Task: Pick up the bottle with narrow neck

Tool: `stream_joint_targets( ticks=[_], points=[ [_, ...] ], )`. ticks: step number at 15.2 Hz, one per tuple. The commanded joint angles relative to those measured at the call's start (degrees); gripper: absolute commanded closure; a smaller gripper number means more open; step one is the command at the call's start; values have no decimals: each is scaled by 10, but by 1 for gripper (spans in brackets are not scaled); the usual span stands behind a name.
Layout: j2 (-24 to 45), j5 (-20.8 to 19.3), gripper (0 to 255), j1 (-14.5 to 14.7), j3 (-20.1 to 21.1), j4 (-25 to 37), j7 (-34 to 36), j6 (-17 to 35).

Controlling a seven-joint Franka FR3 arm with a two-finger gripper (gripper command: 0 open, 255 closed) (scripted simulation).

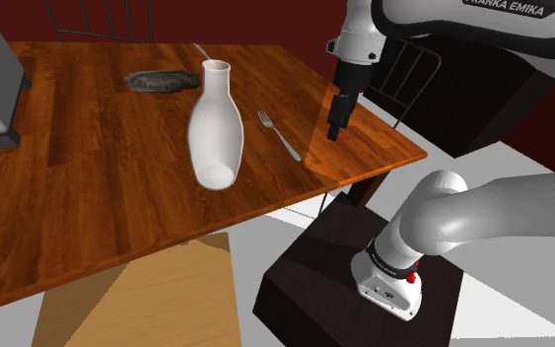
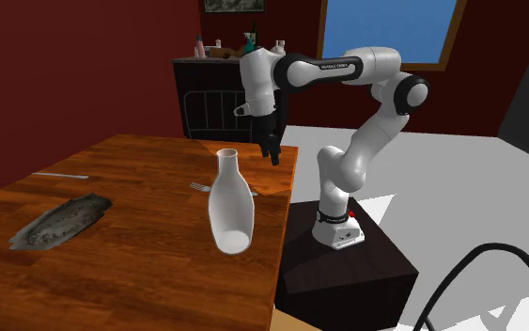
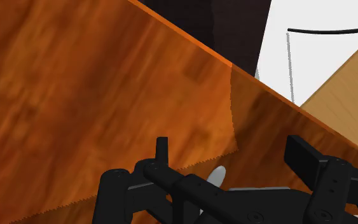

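gripper [image 1: 335, 131] is hovering spread and empty above the right corner of the table [image 1: 88, 197], well apart from the bottle [image 1: 216, 128] standing upright mid-frame, likely readying a side approach.

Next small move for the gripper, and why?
Probably shift the gripper toward the shoulder view's left, over the fork, to the bottle. The open gripper hangs above the table near its edge, well apart from the bottle, so it clasps nothing yet.

Wooden table [image 1: 88, 197] — a fork [image 1: 279, 135] and a mottled grey slab [image 1: 160, 81] on it
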State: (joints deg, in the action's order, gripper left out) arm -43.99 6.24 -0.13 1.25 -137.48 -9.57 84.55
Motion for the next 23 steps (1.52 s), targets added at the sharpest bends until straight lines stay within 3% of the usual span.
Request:
stream_joint_targets(
  ticks=[1, 13, 18, 23],
  points=[
    [0, 0, 0, 0, 0, 0, 0, 0],
    [171, 32, 0, 25, 119, 242, 140, -34],
    [262, 18, 0, 32, 169, 372, 205, -62],
    [375, -22, 0, 47, 224, 533, 281, -106]
  ],
)
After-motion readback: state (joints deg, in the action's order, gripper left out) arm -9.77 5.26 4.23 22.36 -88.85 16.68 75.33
